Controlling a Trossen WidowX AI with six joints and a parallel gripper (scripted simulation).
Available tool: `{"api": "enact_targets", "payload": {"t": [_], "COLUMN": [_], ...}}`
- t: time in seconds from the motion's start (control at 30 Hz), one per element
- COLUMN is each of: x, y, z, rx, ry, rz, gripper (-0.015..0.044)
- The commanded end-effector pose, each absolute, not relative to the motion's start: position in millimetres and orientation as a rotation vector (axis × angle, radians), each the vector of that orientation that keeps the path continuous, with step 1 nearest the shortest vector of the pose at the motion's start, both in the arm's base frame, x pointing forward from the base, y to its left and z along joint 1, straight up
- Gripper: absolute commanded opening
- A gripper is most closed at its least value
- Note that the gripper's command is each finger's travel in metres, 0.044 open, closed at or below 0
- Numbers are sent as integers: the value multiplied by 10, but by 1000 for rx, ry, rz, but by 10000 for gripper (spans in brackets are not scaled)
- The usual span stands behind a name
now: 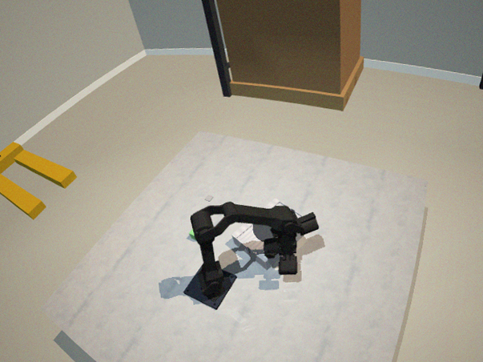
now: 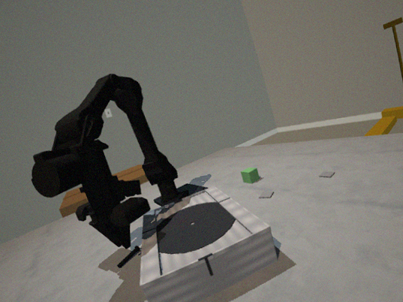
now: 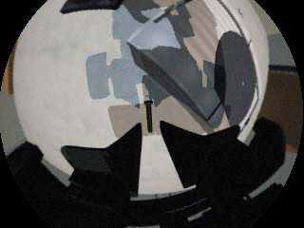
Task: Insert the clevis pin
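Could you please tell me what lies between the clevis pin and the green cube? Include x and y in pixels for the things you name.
In the exterior view, the rimmed tray (image 2: 213, 277) (image 3: 161, 83), with the disc (image 2: 194, 232) (image 3: 235, 71) in it, lies between the pin (image 2: 128, 257) (image 3: 149, 118) and the green cube (image 2: 249, 176).

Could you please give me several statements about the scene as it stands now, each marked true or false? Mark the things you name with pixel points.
1. The pin (image 2: 128, 257) (image 3: 149, 116) lies on the table beside the tray (image 1: 241, 235) (image 2: 213, 277) (image 3: 166, 85). True.
2. The disc (image 1: 261, 232) (image 2: 194, 232) (image 3: 233, 71) leans against the outside of the tray. False: it lies flat inside the tray.
3. The hand (image 2: 125, 247) (image 3: 150, 124) is holding the pin. False: its fingers stand partly open, with nothing between them.
4. The small block (image 1: 192, 234) (image 2: 250, 175) on the table is green. True.
5. The pin already hangs through the disc's hole. False: it lies outside the tray.
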State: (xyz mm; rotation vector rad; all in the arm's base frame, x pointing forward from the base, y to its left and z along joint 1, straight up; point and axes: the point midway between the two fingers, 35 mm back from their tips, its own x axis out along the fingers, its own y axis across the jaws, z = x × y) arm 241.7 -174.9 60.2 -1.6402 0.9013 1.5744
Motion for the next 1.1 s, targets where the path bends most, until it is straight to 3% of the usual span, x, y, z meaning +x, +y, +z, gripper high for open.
{"api": "enact_targets", "payload": {"t": [0.0, 0.97, 1.07], "x": [2405, 2417, 2417], "y": [-1732, -1732, -1732], "z": [532, 285, 285], "rx": [-1636, -1636, -1636], "ry": [892, 892, 892], "rz": [1581, 1582, 1582], "gripper": [120, 120, 41]}}
